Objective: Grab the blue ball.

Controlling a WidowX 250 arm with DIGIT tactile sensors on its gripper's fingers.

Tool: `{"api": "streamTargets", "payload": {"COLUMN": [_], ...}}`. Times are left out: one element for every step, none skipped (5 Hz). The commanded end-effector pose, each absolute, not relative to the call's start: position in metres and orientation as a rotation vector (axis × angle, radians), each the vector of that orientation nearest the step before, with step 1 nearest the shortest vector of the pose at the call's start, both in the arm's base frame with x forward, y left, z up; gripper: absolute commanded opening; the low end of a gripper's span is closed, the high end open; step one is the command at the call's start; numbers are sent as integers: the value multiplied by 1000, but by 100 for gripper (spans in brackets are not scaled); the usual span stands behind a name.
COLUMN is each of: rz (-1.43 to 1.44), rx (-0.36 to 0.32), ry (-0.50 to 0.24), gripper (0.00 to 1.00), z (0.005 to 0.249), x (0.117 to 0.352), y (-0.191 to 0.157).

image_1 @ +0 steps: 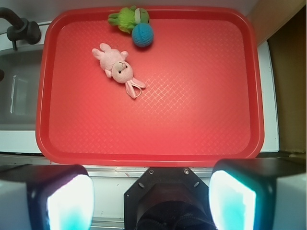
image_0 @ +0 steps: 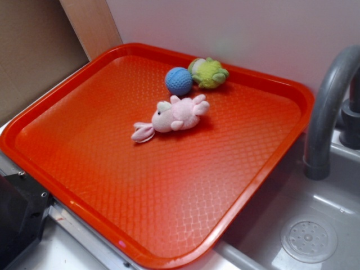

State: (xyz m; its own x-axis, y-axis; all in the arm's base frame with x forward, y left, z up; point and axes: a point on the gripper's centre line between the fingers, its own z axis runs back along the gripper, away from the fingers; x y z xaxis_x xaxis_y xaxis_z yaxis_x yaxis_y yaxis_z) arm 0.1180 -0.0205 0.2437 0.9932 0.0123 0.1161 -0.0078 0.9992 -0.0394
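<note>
In the wrist view the gripper (image_1: 151,201) sits at the near edge, outside the red tray (image_1: 249,86). Its two fingers (image_1: 67,199) stand wide apart at the bottom corners with nothing between them and touch nothing on the tray.

From left to right in the exterior view: the tray (image_0: 67,185) fills most of the frame, with a grey sink (image_0: 315,236) and a curved grey faucet (image_0: 329,101) to its right. A pink plush animal (image_0: 171,116) lies on its side near the middle of the tray, slightly toward the far side. Just beyond it is the blue ball (image_0: 179,81), small, round, medium blue with a knitted texture, smaller than the pink plush. Right of the ball, touching it or nearly so, lies a yellow-green plush toy (image_0: 209,72) close to the tray's far rim.

In the wrist view the blue ball (image_1: 142,35) sits at the far edge, well apart from the gripper, with the green toy (image_1: 125,18) at its left and the pink plush (image_1: 117,68) nearer and further left.
</note>
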Motion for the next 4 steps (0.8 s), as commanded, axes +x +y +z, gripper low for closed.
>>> {"api": "streamTargets", "payload": {"rz": [10, 34, -27, -64], "rx": [-39, -11, 13, 30], "ry": [-117, -207, -253, -238], "gripper": [100, 100, 100, 100], "z": [244, 214, 175, 124], "x": [118, 168, 216, 255], "y": [-21, -37, -57, -62]}}
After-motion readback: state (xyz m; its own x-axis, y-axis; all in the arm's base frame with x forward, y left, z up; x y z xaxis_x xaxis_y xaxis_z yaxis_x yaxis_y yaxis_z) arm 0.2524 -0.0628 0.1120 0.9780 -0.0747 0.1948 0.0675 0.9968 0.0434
